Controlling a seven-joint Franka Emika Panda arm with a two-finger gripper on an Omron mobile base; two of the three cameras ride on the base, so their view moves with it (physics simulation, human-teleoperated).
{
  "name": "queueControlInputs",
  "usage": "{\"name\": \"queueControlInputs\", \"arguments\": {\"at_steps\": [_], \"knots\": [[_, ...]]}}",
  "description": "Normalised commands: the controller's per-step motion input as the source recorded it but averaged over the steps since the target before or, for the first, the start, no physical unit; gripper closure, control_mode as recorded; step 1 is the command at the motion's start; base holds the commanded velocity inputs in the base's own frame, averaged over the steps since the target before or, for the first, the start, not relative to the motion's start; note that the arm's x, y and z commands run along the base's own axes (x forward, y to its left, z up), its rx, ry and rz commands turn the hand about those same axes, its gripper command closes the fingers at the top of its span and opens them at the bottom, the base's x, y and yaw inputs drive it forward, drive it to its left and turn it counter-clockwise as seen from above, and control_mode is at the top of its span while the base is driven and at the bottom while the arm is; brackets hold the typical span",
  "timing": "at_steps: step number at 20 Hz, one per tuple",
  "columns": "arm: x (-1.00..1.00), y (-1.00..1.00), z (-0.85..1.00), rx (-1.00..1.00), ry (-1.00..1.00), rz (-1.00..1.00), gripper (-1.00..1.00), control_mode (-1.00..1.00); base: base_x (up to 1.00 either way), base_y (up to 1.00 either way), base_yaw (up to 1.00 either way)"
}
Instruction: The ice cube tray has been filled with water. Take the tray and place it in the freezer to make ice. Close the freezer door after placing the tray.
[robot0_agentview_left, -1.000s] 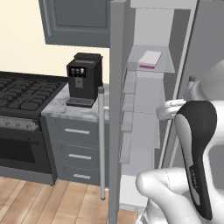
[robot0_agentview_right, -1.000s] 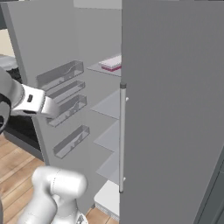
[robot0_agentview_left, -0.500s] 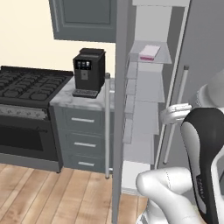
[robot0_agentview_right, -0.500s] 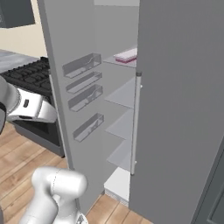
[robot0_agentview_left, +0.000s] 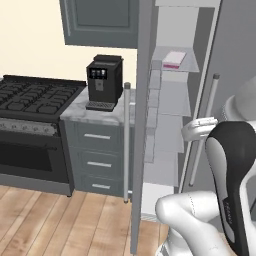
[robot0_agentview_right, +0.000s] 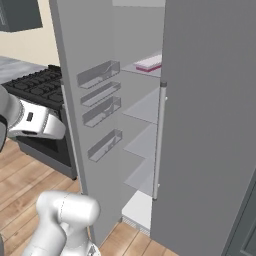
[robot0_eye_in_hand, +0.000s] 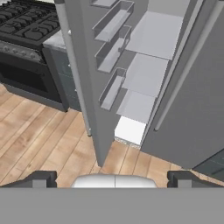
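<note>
The ice cube tray (robot0_agentview_left: 174, 59), a thin pink-rimmed slab, lies on an upper shelf inside the freezer (robot0_agentview_left: 172, 125); from the right it shows as the same pale slab (robot0_agentview_right: 148, 63). The freezer door (robot0_agentview_left: 142, 125) stands wide open, edge-on to me, with its silver bar handle (robot0_agentview_left: 126, 140) and pale bins (robot0_agentview_right: 100, 110) on the inner face. My gripper (robot0_eye_in_hand: 111, 180) is open with nothing between its fingers. It hangs back from the unit and looks down at the door's (robot0_eye_in_hand: 87, 78) lower half and the wood floor.
A black coffee machine (robot0_agentview_left: 104, 81) stands on the marble counter left of the door, over grey drawers (robot0_agentview_left: 97, 160). A black stove (robot0_agentview_left: 35, 95) sits further left. The unit's right door (robot0_agentview_right: 210, 125) is closed, with its own bar handle (robot0_agentview_left: 202, 130).
The whole picture has shifted: the base has backed away, so the freezer and counter look further off. The tray stays on its shelf, the door stays open, the gripper stays open.
</note>
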Motion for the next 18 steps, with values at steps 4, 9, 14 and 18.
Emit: {"name": "queueControlInputs", "arguments": {"at_steps": [4, 9, 14, 18], "knots": [[0.0, 0.0, 0.0, 0.0, 0.0, 0.0, -1.0, 1.0, -0.12, 0.0, 0.0], [0.0, 0.0, 0.0, 0.0, -0.02, 0.0, -1.0, -1.0, 0.0, 0.0, 0.0], [-0.05, 0.73, 0.0, 0.0, -0.11, -0.02, -1.0, -1.0, 0.0, 0.0, 0.0], [0.0, 0.82, 0.0, 0.0, -0.1, -0.08, -1.0, -1.0, 0.0, 0.0, 0.0]]}}
